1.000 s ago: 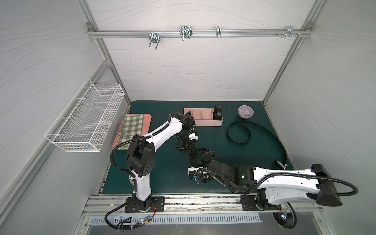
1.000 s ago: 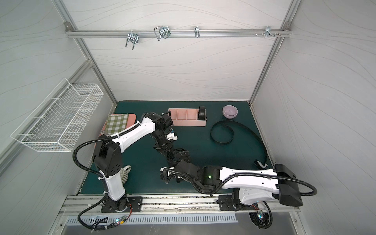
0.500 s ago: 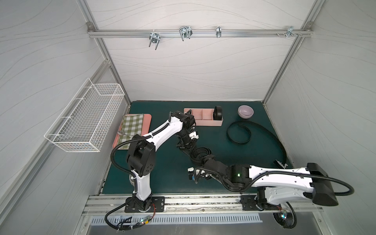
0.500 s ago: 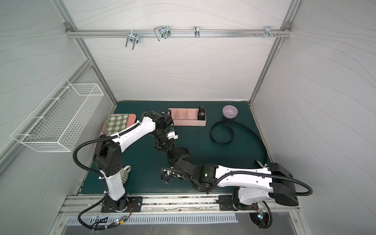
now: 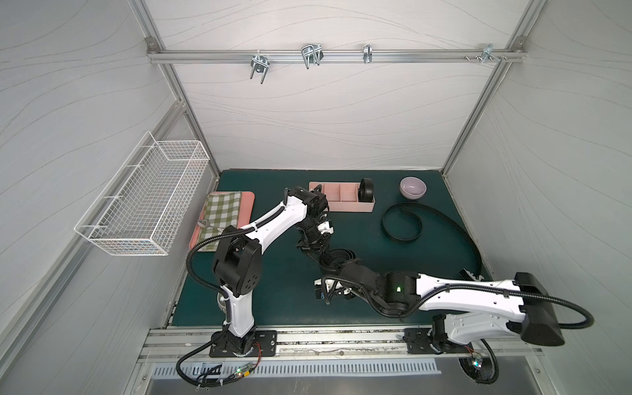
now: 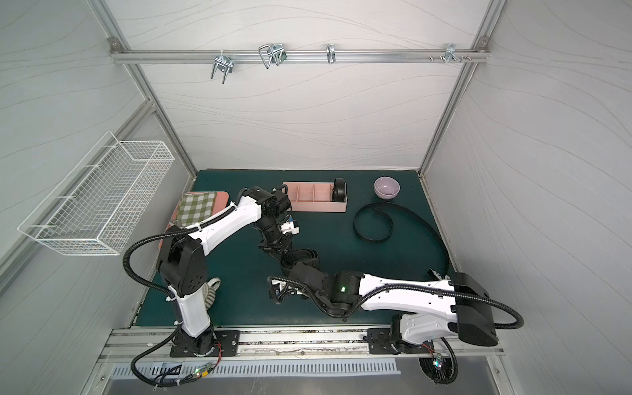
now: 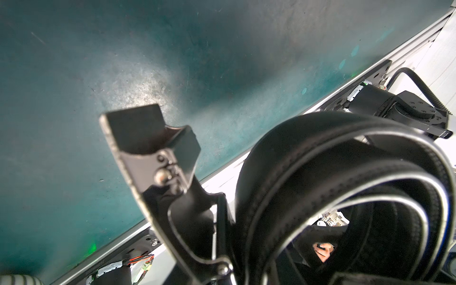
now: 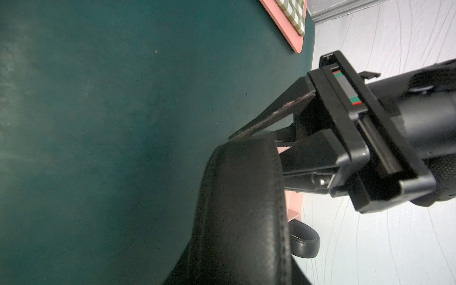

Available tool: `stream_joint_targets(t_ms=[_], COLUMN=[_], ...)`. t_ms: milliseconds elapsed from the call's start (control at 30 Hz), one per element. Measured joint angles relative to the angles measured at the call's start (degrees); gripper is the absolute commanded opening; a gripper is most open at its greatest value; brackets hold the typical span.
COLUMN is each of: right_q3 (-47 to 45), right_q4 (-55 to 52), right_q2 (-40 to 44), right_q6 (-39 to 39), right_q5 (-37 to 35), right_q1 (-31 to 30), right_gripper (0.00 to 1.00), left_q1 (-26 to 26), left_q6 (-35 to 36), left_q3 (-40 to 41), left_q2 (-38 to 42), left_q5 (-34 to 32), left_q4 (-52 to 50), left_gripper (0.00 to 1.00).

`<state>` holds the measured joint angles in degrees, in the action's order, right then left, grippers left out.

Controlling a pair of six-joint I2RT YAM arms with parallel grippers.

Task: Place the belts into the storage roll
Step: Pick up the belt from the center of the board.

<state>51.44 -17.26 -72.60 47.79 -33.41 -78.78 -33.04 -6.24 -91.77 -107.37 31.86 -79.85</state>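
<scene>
Arms meet near the middle of the green mat [image 5: 280,290]. The right gripper [image 5: 330,267] has just slid up to the rolled belt [image 5: 338,255], which the left gripper [image 5: 313,248] clamps tight. The belt hides the right fingers, so I cannot tell if they pinch it yet. A stored belt [image 5: 366,191] stands in the end slot of the pink box [image 5: 345,206]. A loose belt [image 5: 400,224] lies nearby. A hand-over looks next.
</scene>
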Motion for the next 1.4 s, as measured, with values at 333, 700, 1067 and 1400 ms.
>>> stream_joint_targets(t_ms=[333,700,1067,1400], right_q3=[0.35,6.56,24.22,31.82], right_q4=[-4.07,-13.90,-25.05,-26.01], right_q2=[0.31,1.05,-4.57,-15.61], right_q6=[-6.56,-20.70,-40.02,-49.70], right_q5=[3.76,16.24,36.44,43.10], right_q1=[3.91,16.50,37.20,43.30], right_gripper=[0.14,0.15,0.16,0.16], left_q1=[3.80,14.19,14.19,14.19], left_q6=[-5.84,-18.82,-17.57,-13.42], left_q3=[2.21,21.38,28.98,32.06], left_q2=[10.54,37.07,40.39,40.19], left_q5=[0.44,-5.68,-12.13,-14.19], left_q4=[11.13,31.71,33.79,33.40], left_gripper=[0.77,0.99,0.99,0.99])
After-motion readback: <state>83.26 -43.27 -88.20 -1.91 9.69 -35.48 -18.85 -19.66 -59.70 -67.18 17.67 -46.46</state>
